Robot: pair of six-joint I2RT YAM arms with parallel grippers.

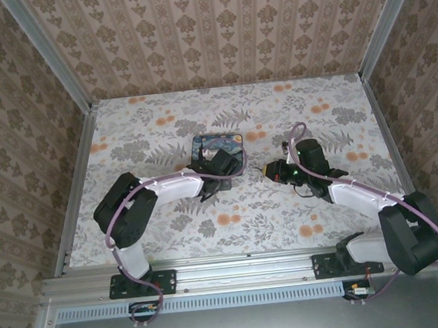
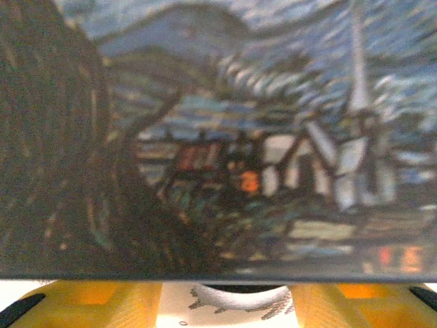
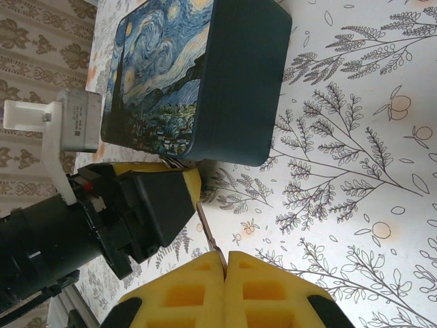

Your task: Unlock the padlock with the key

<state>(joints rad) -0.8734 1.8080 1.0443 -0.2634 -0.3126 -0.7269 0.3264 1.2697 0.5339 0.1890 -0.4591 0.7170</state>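
The key (image 3: 208, 231) is a thin pale sliver of metal pinched between the yellow fingertips of the right tool (image 3: 224, 258), whose jaws are pressed together on it so that only the slim blade sticks out. It is held above the tabletop (image 3: 355, 137), to the right of the blue tin (image 3: 239, 75) and apart from it, with the blade pointing towards the tin's near edge. The blade's tip ends short of the left tool (image 2: 229, 304), with a clear gap between the two. From above, the left tool sits at the tin's near edge, partly over its lid. In its own wrist view its yellow fingers (image 2: 89, 301) stand apart, with a strip of printed tabletop between them and the tin's painted face close in front, blurred. The tin lies flat on the tabletop with its swirling night-sky print facing up, towards the middle of the flowered surface. The right arm reaches in from the tin's right side and the left arm from its left. Patterned wallpaper encloses the tabletop beyond the tin.
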